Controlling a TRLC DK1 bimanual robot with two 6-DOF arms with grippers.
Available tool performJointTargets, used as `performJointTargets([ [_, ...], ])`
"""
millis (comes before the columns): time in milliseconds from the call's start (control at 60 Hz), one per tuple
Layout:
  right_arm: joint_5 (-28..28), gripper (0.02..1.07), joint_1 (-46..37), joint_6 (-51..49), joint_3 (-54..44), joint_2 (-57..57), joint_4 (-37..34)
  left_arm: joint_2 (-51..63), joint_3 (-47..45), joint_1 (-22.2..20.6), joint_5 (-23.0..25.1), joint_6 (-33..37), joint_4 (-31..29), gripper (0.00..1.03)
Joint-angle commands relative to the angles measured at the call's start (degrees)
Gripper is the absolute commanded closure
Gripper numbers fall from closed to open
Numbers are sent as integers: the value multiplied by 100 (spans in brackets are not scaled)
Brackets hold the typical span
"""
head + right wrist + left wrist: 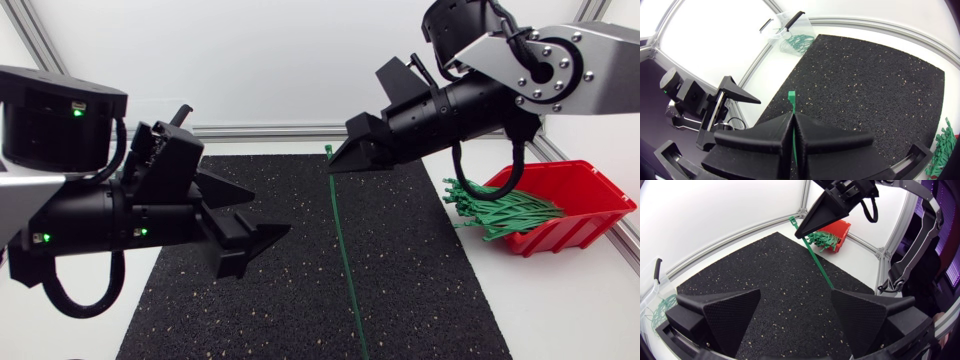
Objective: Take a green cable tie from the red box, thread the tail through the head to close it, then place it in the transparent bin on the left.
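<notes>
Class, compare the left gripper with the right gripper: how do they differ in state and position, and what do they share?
The left gripper is open with nothing between its fingers; the right gripper is shut on a green cable tie. The left gripper is over the left side of the black mat; the right gripper is near the mat's far edge, tilted down. Both have matte black wedge-shaped fingers.

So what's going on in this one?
The right gripper is shut on one green tie near its upper end. The rest of the tie runs straight down toward the black mat and is not yet looped. The left gripper hovers over the mat with its fingers open, holding nothing. More ties lie in the red box. The bin already holds some looped ties.
</notes>
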Motion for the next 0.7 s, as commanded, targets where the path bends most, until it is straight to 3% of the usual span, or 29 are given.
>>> performJointTargets([
  [0, 193, 101, 152, 382, 113, 75, 160, 137, 19, -210, -277, -148, 181, 5],
  [283, 1670, 101, 803, 1173, 280, -39, 274, 172, -34, -561, -971, -385, 638, 6],
  [517, 2074, 101, 864, 1858, 544, -83, 142, 190, -183, -719, -1508, -402, 1086, 6],
  [683, 3120, 101, 1207, 2254, 728, -144, -148, 251, -245, -886, -1894, -402, 1411, 7],
])
